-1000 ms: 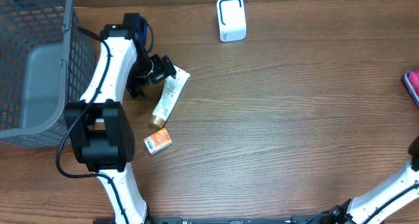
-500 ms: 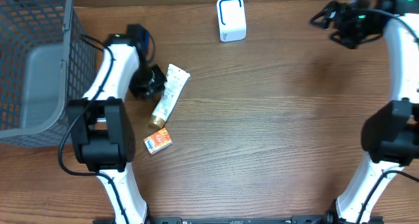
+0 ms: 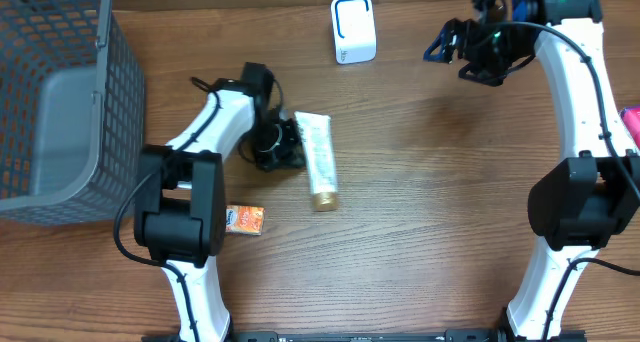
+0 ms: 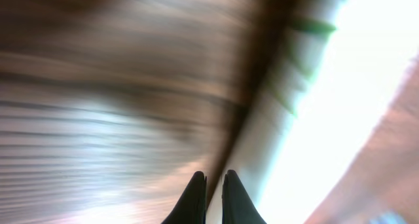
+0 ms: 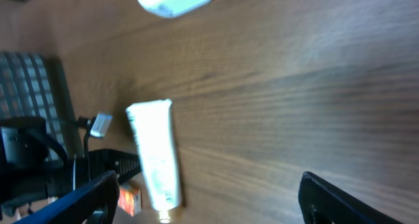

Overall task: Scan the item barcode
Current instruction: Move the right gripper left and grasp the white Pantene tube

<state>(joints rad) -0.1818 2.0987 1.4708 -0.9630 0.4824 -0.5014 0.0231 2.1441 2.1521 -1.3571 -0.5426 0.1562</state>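
Basket: your only container is the gray basket point(image 3: 60, 102) at the far left of the table. It has open-grid walls and squared corners, and through the open top you see a smooth, pale gray floor.
Table: the table point(image 3: 430, 232) is brown and wood-grained, matte, with long streaks running left to right.
Tube: the item to scan is the white tube point(image 3: 316, 154). It lies flat on the table outside the basket, a little left of centre. Its flat crimped end points to the far edge and its gold cap point(image 3: 322, 199) to the near edge. The body is soft and flattened, and the print is too small to read.
Left gripper: the left gripper point(image 3: 285, 150) has its jaws closed tight. In its wrist view the dark, tapered fingers point(image 4: 195, 199) stand almost touching. It sits against the tube's left side, near the crimped end. That view is too blurred for you to tell whether an edge of the tube is pinched.
Right gripper: the right gripper point(image 3: 455, 54) has its jaws spread wide with nothing between them. It hangs over the far right part of the table, near the scanner.
Scanner: the scanner point(image 3: 352, 28) is a white block with rounded corners and a blue-outlined face. It stands at the far edge, well apart from the tube.
Carton: a small orange carton point(image 3: 245, 219) lies nearer the front than the tube, close to the left arm and apart from the tube.
Right edge: a pink object point(image 3: 632, 122) is cut off by the frame.
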